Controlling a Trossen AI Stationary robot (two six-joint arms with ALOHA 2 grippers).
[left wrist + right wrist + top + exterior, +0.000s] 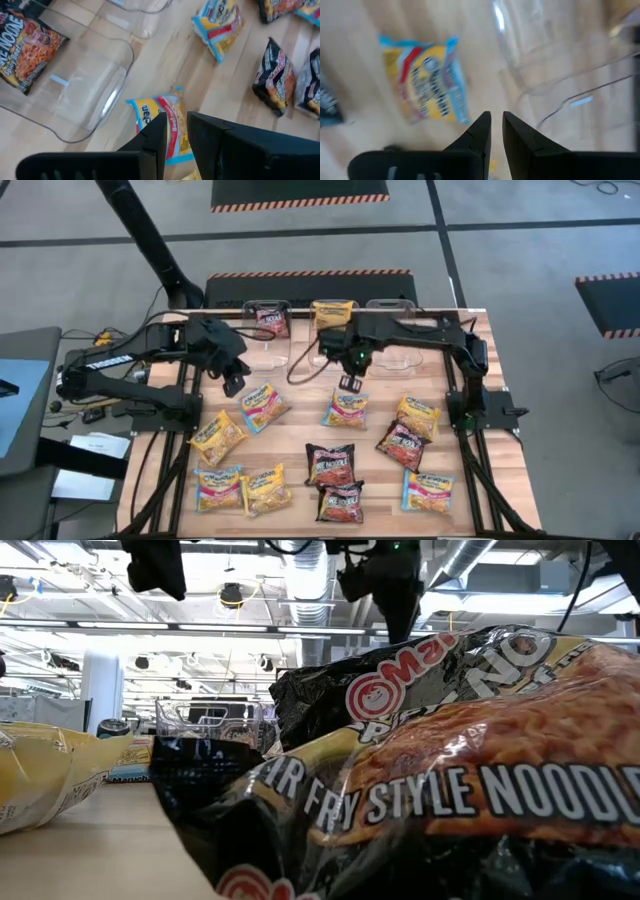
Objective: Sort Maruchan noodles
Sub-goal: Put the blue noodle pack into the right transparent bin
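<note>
Several Maruchan noodle packets lie flat on the wooden table (300,430): dark red-black, yellow-orange and blue-yellow ones. My left gripper (235,383) (176,120) hangs above the table's far left, over a blue-yellow packet (262,406) (162,125). Its fingers are nearly together with nothing between them. My right gripper (350,383) (496,117) points down near the middle, just on the far side of another blue-yellow packet (345,408) (425,80), also shut and holding nothing. A dark packet (270,318) lies in the left clear tub, a yellow one (333,311) in the middle tub.
Three clear tubs stand along the far edge; the right one (395,345) (560,65) shows no packet. Loose packets cover the near half, among them dark ones (330,463) (340,502) and a yellow one (218,438). A dark packet (450,770) fills the low view's foreground.
</note>
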